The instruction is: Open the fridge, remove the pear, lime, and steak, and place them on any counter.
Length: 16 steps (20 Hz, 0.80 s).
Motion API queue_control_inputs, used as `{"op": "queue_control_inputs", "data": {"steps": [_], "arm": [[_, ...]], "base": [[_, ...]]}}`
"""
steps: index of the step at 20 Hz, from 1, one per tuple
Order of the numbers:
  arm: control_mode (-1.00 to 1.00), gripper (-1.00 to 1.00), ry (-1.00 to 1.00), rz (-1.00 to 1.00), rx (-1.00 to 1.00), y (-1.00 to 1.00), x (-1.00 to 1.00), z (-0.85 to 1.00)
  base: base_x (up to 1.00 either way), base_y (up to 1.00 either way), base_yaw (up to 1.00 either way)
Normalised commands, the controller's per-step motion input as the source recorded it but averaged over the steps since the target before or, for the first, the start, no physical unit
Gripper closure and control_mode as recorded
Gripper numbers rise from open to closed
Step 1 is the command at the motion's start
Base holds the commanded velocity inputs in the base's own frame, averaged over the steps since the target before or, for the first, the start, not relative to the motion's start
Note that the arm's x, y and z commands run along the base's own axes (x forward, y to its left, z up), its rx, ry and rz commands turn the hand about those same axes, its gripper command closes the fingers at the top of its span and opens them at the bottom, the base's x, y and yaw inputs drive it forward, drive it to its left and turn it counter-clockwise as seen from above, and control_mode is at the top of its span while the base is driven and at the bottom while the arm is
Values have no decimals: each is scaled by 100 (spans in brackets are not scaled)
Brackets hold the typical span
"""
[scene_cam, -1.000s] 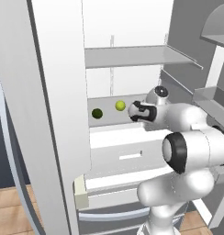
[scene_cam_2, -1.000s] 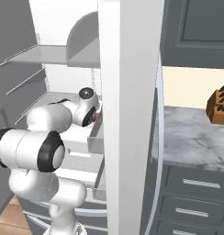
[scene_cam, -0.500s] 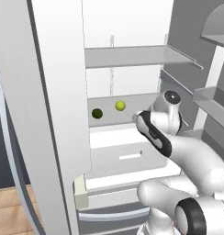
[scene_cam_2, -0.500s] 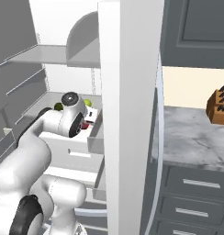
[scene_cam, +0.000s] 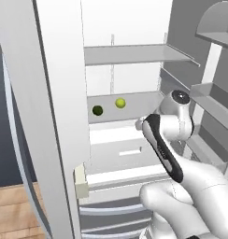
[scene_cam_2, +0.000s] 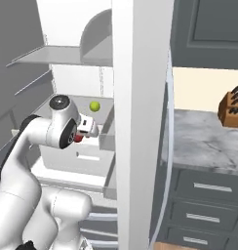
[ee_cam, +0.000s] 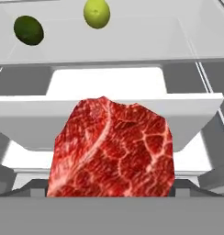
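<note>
The fridge [scene_cam: 55,116] stands open, white inside. On its middle shelf lie the dark green lime [scene_cam: 97,110] and, to its right, the yellow-green pear [scene_cam: 119,102]; in the hand view the lime [ee_cam: 29,30] and pear [ee_cam: 96,13] sit far back at the top. The red steak [ee_cam: 111,147] hangs close in front of the camera, over the white drawer front, and covers the fingertips. My gripper [scene_cam_2: 84,133] is shut on the steak [scene_cam_2: 78,138], in front of the shelf and right of the two fruits.
The open fridge door [scene_cam_2: 140,122] stands as a tall panel between my arm and the marbled counter [scene_cam_2: 204,141] on the right. A knife block [scene_cam_2: 233,105] sits on that counter. Door bins [scene_cam: 214,105] line the right side, and a white drawer [ee_cam: 109,110] juts out below.
My arm has folded back toward the base and the hand has drawn away from the shelf with the steak in it. Lime and pear have stayed put.
</note>
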Motion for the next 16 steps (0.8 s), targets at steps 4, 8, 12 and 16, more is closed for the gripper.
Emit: {"op": "queue_control_inputs", "data": {"steps": [4,8,12,16], "arm": [[100,100,0,0,0,0,0,0],[100,100,0,0,0,0,0,0],[100,100,0,0,0,0,0,0],[100,100,0,0,0,0,0,0]], "base": [[-100,1,-6],[-97,4,-49],[-84,2,-80],[-91,0,-77]]}}
